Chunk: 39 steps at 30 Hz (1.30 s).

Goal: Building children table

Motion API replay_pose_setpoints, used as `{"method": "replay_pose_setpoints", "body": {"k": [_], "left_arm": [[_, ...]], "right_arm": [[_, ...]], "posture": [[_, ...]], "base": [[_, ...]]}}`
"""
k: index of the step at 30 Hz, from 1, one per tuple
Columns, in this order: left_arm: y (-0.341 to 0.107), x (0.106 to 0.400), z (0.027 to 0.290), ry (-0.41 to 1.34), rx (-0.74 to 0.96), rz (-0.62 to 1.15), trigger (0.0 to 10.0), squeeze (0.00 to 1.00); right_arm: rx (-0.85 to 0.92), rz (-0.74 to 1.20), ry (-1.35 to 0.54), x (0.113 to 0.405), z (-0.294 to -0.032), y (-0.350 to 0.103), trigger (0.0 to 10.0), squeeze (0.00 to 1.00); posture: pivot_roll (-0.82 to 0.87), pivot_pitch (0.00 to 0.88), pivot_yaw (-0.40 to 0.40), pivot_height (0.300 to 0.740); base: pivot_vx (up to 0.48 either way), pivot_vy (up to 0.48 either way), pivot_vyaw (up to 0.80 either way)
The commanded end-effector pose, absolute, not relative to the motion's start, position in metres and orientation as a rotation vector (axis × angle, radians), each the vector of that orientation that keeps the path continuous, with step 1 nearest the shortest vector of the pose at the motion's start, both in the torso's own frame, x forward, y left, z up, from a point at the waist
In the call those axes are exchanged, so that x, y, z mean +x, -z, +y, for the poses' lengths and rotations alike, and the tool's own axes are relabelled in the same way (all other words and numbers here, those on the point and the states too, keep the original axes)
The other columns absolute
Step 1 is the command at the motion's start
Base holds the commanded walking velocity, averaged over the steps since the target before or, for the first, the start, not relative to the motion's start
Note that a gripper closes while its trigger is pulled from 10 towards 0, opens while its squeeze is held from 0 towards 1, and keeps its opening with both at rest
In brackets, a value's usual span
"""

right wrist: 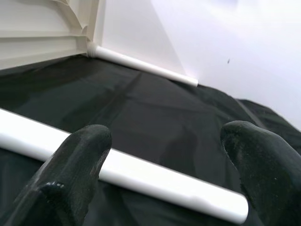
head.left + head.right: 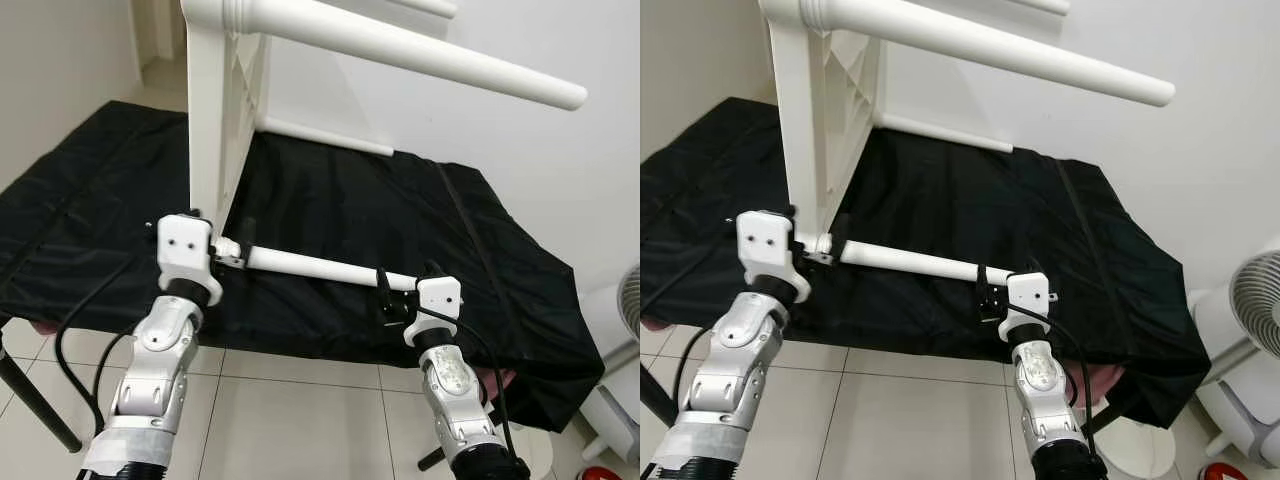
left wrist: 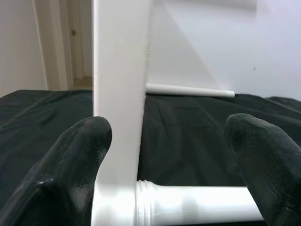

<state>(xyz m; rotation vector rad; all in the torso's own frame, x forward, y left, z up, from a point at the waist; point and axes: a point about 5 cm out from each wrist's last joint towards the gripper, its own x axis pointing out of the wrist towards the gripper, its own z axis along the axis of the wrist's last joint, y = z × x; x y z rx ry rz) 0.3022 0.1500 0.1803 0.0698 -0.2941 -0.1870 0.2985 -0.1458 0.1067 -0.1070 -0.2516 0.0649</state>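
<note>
Both grippers spread, clasping nothing: left gripper at the white table corner, right gripper straddling the near leg end. Table lies tipped on black cloth; its top edge is cut off. Fan right.

A: Support surface? A table draped in a black cloth, wrinkled, hanging over the near edge and the right corner.

B: Directly on it?

A: A white children's table tipped on its side, its top's edge standing on the cloth. Two lower legs lie along the cloth.

B: Below?

A: Pale tiled floor.
</note>
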Motion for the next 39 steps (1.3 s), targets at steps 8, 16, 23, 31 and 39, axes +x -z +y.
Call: {"method": "replay_pose_setpoints", "body": {"k": [8, 16, 23, 31, 39], "left_arm": [[-0.1773, 0.2991, 0.1401, 0.254, 0.103, -0.28, 10.0, 0.0], [-0.1747, 0.2991, 0.1357, 0.281, 0.099, -0.257, 10.0, 0.0], [-0.1759, 0.3004, 0.1359, 0.28, 0.095, -0.26, 10.0, 0.0], [-0.1749, 0.3011, 0.1363, 0.268, 0.089, -0.248, 10.0, 0.0], [-0.1741, 0.2981, 0.1324, 0.285, 0.097, -0.261, 10.0, 0.0]], "right_arm": [[-0.113, -0.241, -0.036, 0.2993, -0.1526, -0.1051, 10.0, 0.0], [-0.109, -0.235, -0.008, 0.3019, -0.1567, -0.106, 10.0, 0.0], [-0.117, -0.238, 0.003, 0.3032, -0.1597, -0.1076, 10.0, 0.0], [-0.125, -0.24, 0.003, 0.3036, -0.1605, -0.1082, 10.0, 0.0], [-0.133, -0.244, 0.0, 0.3052, -0.1617, -0.1094, 10.0, 0.0]], "posture": [[0.07, 0.0, -0.118, 0.74], [0.07, 0.0, -0.114, 0.74], [0.06, 0.0, -0.11, 0.74], [0.06, 0.0, -0.115, 0.74], [0.06, 0.0, -0.121, 0.74]], "base": [[0.0, 0.0, 0.0], [0.0, 0.0, 0.0], [0.0, 0.0, 0.0], [0.078, 0.0, 0.0], [0.0, 0.0, 0.0]]}}
